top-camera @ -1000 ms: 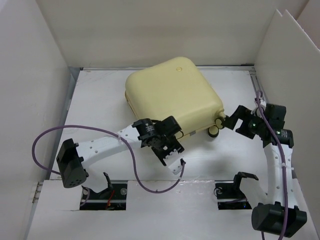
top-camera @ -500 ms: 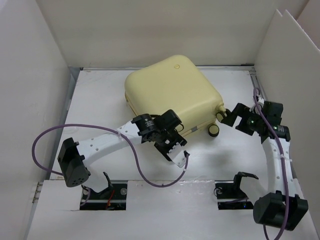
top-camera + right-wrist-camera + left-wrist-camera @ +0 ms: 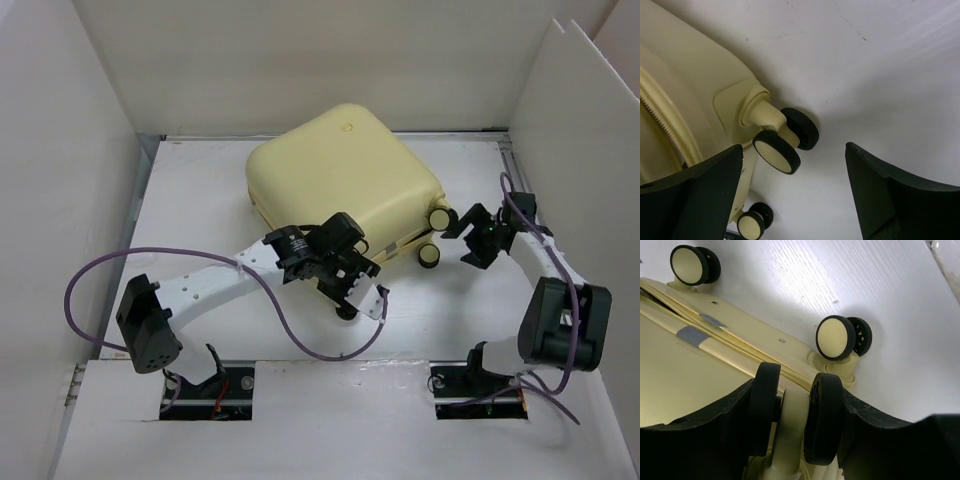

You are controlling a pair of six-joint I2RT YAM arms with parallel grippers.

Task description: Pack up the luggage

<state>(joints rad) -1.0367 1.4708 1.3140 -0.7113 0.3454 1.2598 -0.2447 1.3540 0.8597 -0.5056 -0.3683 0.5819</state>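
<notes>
The pale yellow suitcase [image 3: 345, 185] lies flat and unzipped on the white table [image 3: 200, 200], a little toward 12 o'clock from the middle. Its wheeled edge faces 4 to 5 o'clock.

The left gripper [image 3: 358, 290] sits at the suitcase's 6 o'clock corner. In the left wrist view its claw [image 3: 792, 425] is narrowed onto a twin caster wheel [image 3: 822, 417]. One black finger [image 3: 715, 430] presses against the outer face of one tyre, the other finger against the second tyre, and the cream stem stands between them. Beyond it, toward 1 o'clock, a second caster [image 3: 842, 337] rests on the table. A third caster [image 3: 692, 264] shows at 11 o'clock. The zipper seam [image 3: 740, 347] runs along the shell, with a grey tape patch [image 3: 692, 335] across it.

The right gripper [image 3: 452, 222] hovers at the suitcase's 3 o'clock corner, just beside a caster [image 3: 440, 217]. In the right wrist view its claw [image 3: 795, 195] is spread wide and holds nothing, with bare table between the fingers [image 3: 695, 195]. The corner caster [image 3: 785, 142] stands just ahead at 12 o'clock, clear of both fingers. Another small caster [image 3: 755, 220] shows near the 7 o'clock edge.

A purple cable [image 3: 90, 275] loops off the left arm.
</notes>
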